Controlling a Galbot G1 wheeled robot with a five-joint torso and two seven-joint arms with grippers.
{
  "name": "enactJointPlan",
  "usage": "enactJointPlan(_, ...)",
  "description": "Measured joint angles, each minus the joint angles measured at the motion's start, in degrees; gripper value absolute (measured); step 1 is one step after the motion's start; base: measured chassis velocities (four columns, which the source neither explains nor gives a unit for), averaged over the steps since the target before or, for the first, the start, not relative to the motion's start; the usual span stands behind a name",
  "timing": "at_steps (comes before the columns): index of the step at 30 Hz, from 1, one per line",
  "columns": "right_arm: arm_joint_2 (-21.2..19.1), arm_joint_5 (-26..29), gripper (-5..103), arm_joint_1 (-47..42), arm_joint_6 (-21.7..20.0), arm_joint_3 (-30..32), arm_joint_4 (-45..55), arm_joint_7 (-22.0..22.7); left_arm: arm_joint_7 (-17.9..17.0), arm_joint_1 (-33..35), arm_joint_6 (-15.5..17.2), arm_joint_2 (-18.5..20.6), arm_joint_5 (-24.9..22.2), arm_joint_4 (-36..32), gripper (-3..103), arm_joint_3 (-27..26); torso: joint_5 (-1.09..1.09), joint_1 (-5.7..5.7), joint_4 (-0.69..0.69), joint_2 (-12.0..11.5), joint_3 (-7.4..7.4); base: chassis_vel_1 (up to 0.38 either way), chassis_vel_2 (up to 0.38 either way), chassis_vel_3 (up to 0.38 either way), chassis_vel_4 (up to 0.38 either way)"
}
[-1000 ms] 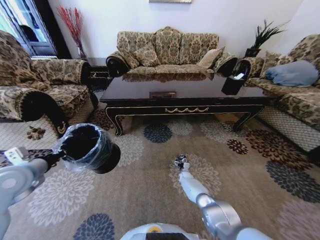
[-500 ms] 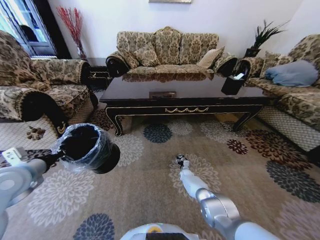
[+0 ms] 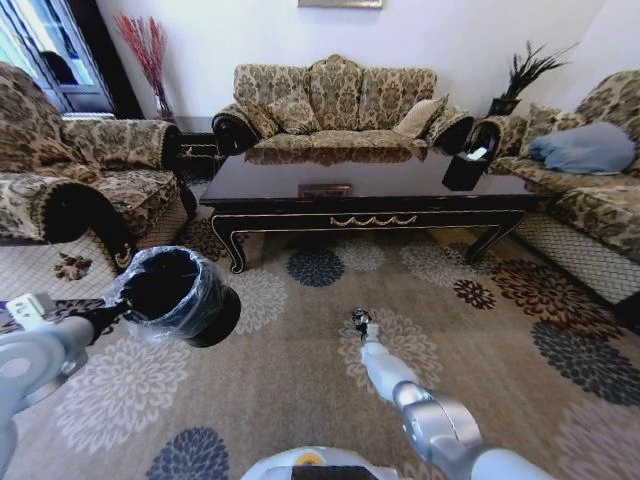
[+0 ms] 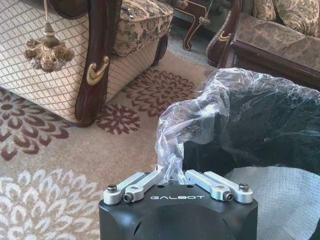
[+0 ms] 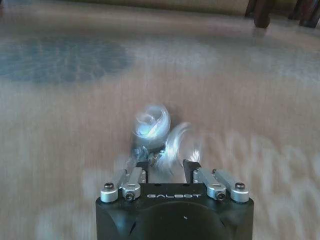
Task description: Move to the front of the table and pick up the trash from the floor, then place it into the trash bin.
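My right gripper (image 3: pixel 360 322) is low over the floor (image 3: pixel 300 370) in front of the table (image 3: pixel 300 218), on a cream flower medallion. In the right wrist view its fingers (image 5: pixel 142 167) close on a silvery foil wad of trash (image 5: pixel 152 125), which bulges out beyond the tips. At the left of the head view my left gripper (image 3: pixel 105 318) holds the black trash bin (image 3: pixel 175 290) off the carpet, tilted with its mouth facing me. The left wrist view shows that gripper (image 4: pixel 172 170) shut on the bin's rim and clear liner (image 4: pixel 200 110).
A patterned armchair (image 3: pixel 80 180) stands at the left, a sofa (image 3: pixel 335 105) behind the table and another sofa (image 3: pixel 590 190) at the right. A black tissue box (image 3: pixel 465 168) sits on the table's right end. Open carpet lies between the bin and my right arm.
My right gripper has edged slightly forward along the carpet with the foil wad between its fingers. The left arm and the bin have stayed in place.
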Motion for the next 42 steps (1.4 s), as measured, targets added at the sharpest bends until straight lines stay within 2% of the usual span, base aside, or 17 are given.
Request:
enactJointPlan(1,0.0,0.0,40,0.0,0.0,0.0,0.0,0.0,0.0,0.0,0.0,0.0,0.0,0.0,2,0.0,0.00,0.00,0.00,0.0,0.00,0.000,0.000,0.000,0.000)
enactJointPlan(2,-0.2,0.1,38,-0.4,0.0,-0.5,0.7,0.0,0.0,-0.2,0.0,0.0,0.1,0.1,2,0.2,0.05,0.02,-0.08,0.0,0.02,0.000,0.000,0.000,0.000)
enactJointPlan(5,-1.1,0.2,38,-1.6,0.8,-2.1,3.9,0.0,0.0,-0.6,0.0,-0.1,0.0,0.4,2,0.8,-0.07,0.01,-0.04,0.0,-0.02,0.000,0.000,0.000,0.000)
enactJointPlan(8,-1.6,0.3,38,-2.2,1.1,-3.1,5.3,0.0,0.0,-0.9,0.0,-0.2,0.2,0.6,2,1.2,0.01,0.00,-0.02,0.0,-0.01,0.000,0.000,0.000,0.000)
enactJointPlan(12,-2.1,0.4,38,-2.3,1.7,-3.4,6.2,-0.1,0.0,-1.1,0.0,-0.5,0.4,0.8,2,1.6,-0.07,0.01,-0.03,0.0,-0.02,0.000,0.000,0.000,0.000)
enactJointPlan(18,-2.6,3.0,30,-2.6,2.0,-5.4,8.4,-0.4,0.0,-1.4,0.0,-0.6,0.5,1.2,2,1.8,-0.05,0.01,-0.03,0.0,-0.03,0.000,0.000,0.000,0.000)
enactJointPlan(20,-2.5,3.5,33,-2.2,2.3,-5.8,8.0,-0.9,-0.1,-1.4,0.0,-0.6,0.5,1.2,2,1.8,-0.05,0.01,-0.03,0.0,-0.02,0.000,0.000,0.000,0.000)
enactJointPlan(21,-2.3,3.5,38,-1.7,2.4,-5.9,7.5,-1.1,-0.1,-1.4,0.0,-0.6,0.5,1.2,2,1.8,-0.05,0.00,-0.03,0.0,-0.03,0.000,0.000,0.000,0.000)
enactJointPlan(22,-2.3,3.5,38,-1.7,2.4,-5.9,7.5,-1.1,-0.1,-1.4,0.0,-0.6,0.5,1.2,2,1.8,-0.05,0.00,-0.03,0.0,-0.03,0.000,0.000,0.000,0.000)
enactJointPlan(24,-1.8,3.4,50,-0.6,2.5,-5.9,6.1,-1.2,-0.1,-1.2,0.0,-0.6,0.5,1.1,2,1.6,-0.05,0.01,-0.03,0.0,-0.03,0.000,0.000,0.000,0.000)
enactJointPlan(27,-1.1,2.7,56,0.6,2.5,-5.5,4.2,-1.2,-0.1,-1.0,0.0,-0.6,0.5,1.0,2,1.2,-0.05,0.01,-0.03,0.0,-0.03,0.000,0.000,0.000,0.000)
enactJointPlan(30,-0.2,1.8,72,2.5,2.0,-4.5,1.6,-0.5,-0.1,-0.5,0.0,-0.8,0.4,0.6,2,0.5,-0.05,0.01,-0.02,0.0,-0.03,0.000,0.000,0.000,0.000)
enactJointPlan(32,0.0,1.7,72,2.9,1.6,-4.3,1.2,0.0,-0.1,-0.4,0.0,-0.9,0.4,0.5,2,0.4,-0.05,0.00,-0.02,0.0,-0.03,0.000,0.000,0.000,0.000)
enactJointPlan(35,0.6,2.6,88,4.2,-0.3,-3.4,-0.4,1.6,-0.1,-0.2,0.0,-1.2,0.4,0.3,2,0.2,-0.05,0.00,-0.03,0.0,-0.03,0.000,0.000,0.000,0.000)
enactJointPlan(36,0.6,2.6,88,4.2,-0.3,-3.4,-0.4,1.6,-0.1,-0.2,0.0,-1.2,0.4,0.3,2,0.2,-0.05,0.00,-0.03,0.0,-0.03,0.000,0.000,0.000,0.000)
enactJointPlan(38,0.9,3.7,97,5.0,-0.7,-2.8,-1.5,1.6,-0.1,-0.1,0.0,-1.2,0.4,0.2,2,0.1,-0.05,0.01,-0.04,0.0,-0.03,0.000,0.000,0.000,0.000)
enactJointPlan(42,1.3,4.3,100,6.5,-1.0,-1.5,-3.4,1.2,-0.1,0.0,0.0,-1.2,0.4,0.0,2,-0.1,-0.05,0.01,-0.04,0.0,-0.03,0.000,0.000,0.000,0.000)
